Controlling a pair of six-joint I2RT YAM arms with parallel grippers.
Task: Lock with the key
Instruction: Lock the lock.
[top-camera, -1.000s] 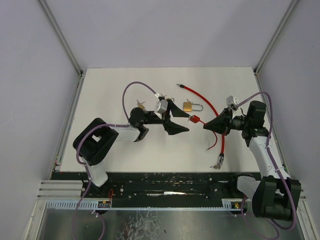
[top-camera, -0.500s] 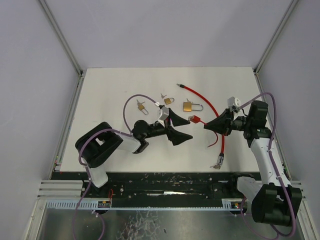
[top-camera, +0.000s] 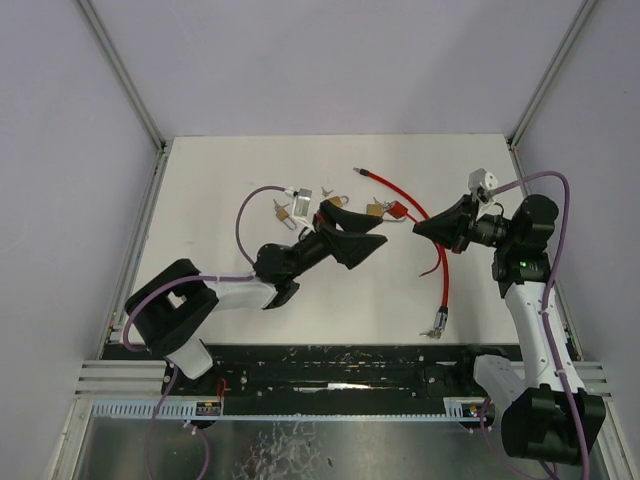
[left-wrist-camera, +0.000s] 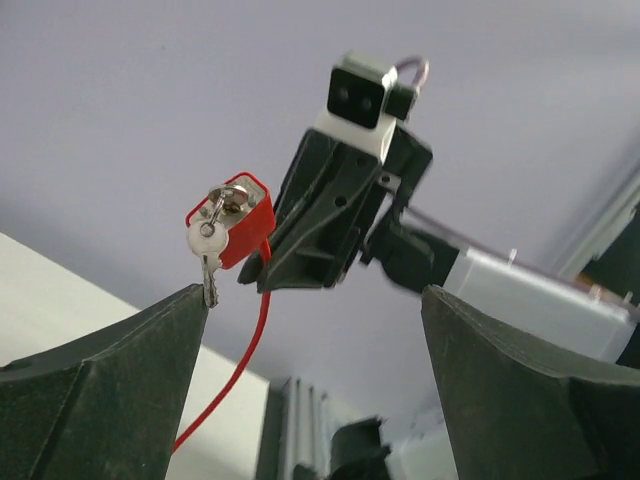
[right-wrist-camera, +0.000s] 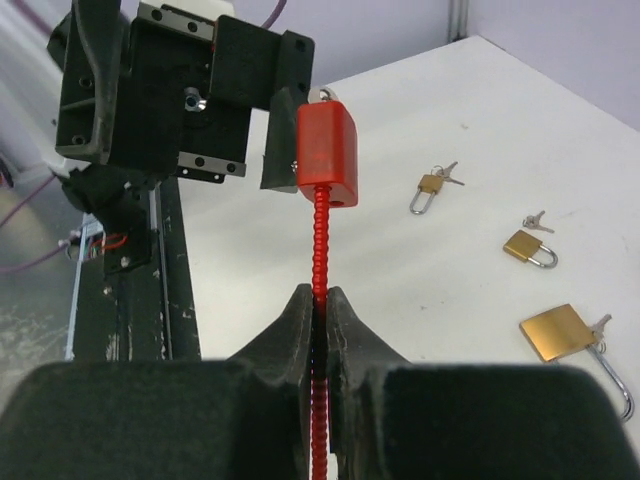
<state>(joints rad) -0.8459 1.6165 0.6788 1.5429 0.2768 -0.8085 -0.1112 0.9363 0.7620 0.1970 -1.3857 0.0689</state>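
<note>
The right gripper (right-wrist-camera: 318, 312) has its jaws clenched on the red cable (top-camera: 443, 270) just below the red lock (right-wrist-camera: 325, 150). It holds the lock body up off the tabletop (top-camera: 220, 180), over the far-right part, with the cable trailing down towards the near edge. The left gripper (top-camera: 362, 225) faces it with its jaws released and spread wide, holding nothing.

The key (left-wrist-camera: 207, 245) hangs by its ring from the lock's keyed end face, and that face is turned towards the left arm. Whether a blade is seated in the cylinder is too small to tell.

In the left wrist view the lock sits ahead of the open jaws but off-centre: it is above them and over towards the left fingertip, and the dangling key almost touches that tip. The key's long axis hangs roughly straight down, across the line of approach.

The left arm is the free one and the nearer, so the grasp falls to it. It probably needs to shift towards that side to bring the key between the jaws.

Three brass padlocks (right-wrist-camera: 560, 332) lie on the tabletop beyond, apart from both arms.
</note>
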